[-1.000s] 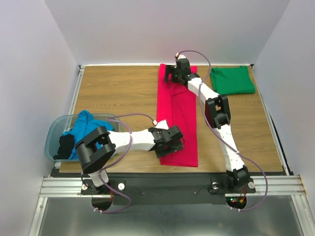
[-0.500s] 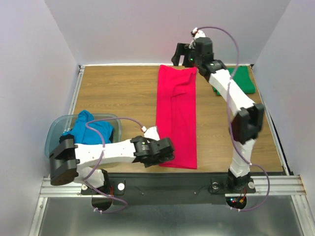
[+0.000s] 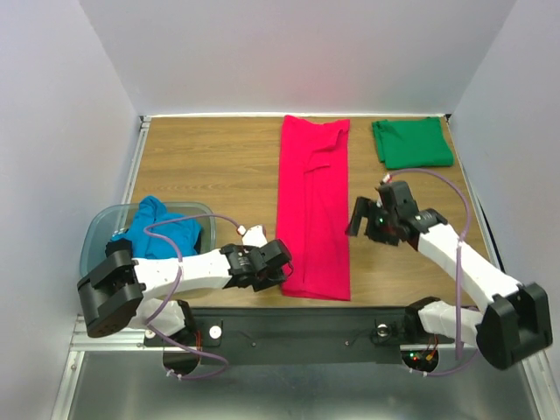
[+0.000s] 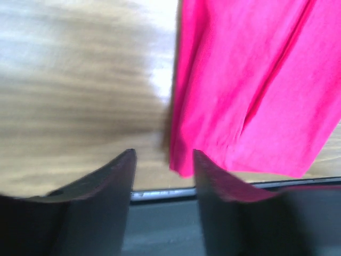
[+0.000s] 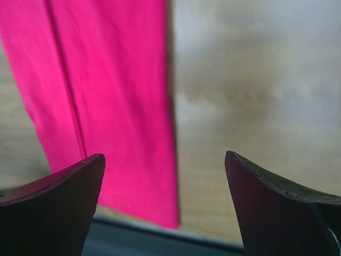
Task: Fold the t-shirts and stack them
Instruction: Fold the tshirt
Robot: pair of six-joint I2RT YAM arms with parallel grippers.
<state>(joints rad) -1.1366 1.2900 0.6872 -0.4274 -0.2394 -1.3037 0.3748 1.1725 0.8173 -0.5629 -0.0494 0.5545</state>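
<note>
The crimson-pink t-shirt lies folded into a long strip down the middle of the table, from the back edge to the front. It also shows in the left wrist view and the right wrist view. The emerald green t-shirt lies folded at the back right. The bright blue t-shirt is bunched in the tub. My left gripper is open and empty at the strip's near left corner. My right gripper is open and empty just right of the strip's right edge.
The translucent grey-blue tub sits at the table's left front and also holds a dark cloth. The table's front edge and a metal rail run just below the pink strip. White walls close in three sides.
My right arm has swung from the pink shirt's far end back to the near right side of the strip. My left gripper has drawn back left off the shirt's near corner.
</note>
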